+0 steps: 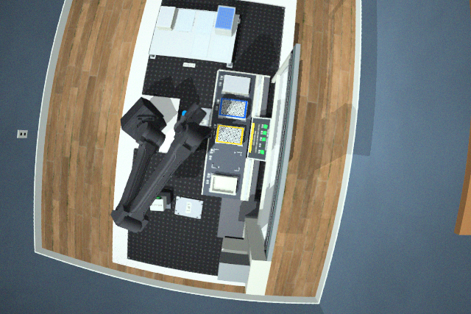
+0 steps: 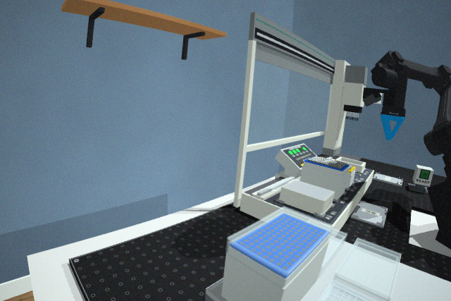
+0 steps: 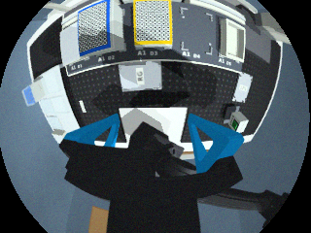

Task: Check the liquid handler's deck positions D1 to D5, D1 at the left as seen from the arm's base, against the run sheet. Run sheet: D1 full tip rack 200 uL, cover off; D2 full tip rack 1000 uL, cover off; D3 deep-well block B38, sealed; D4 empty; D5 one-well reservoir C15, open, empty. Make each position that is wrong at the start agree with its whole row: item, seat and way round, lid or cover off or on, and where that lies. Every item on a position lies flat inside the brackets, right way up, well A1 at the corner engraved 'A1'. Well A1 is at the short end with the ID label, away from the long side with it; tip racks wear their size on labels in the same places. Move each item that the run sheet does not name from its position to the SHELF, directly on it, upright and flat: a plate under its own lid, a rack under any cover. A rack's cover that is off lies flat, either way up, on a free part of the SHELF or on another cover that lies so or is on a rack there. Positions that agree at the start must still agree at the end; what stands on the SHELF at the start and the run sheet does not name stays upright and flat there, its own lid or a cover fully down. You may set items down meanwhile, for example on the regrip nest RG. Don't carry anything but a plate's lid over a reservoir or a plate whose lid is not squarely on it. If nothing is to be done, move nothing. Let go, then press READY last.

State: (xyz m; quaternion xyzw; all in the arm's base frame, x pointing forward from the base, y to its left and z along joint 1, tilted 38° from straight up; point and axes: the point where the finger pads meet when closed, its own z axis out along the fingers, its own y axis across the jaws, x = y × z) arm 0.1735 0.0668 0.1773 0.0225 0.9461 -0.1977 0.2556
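The blue-fingered end effector (image 3: 155,139) hangs spread apart and holding nothing; ahead of it sits the yellow-rimmed tip rack (image 3: 154,21), apparently uncovered, with the blue-rimmed tip rack (image 3: 93,26) just beside.

Deck row of a sealed white block (image 1: 236,84), blue-rimmed uncovered tip rack (image 1: 233,107), yellow-rimmed uncovered tip rack (image 1: 229,134), bare bracketed position (image 1: 226,159), open white reservoir (image 1: 224,184).
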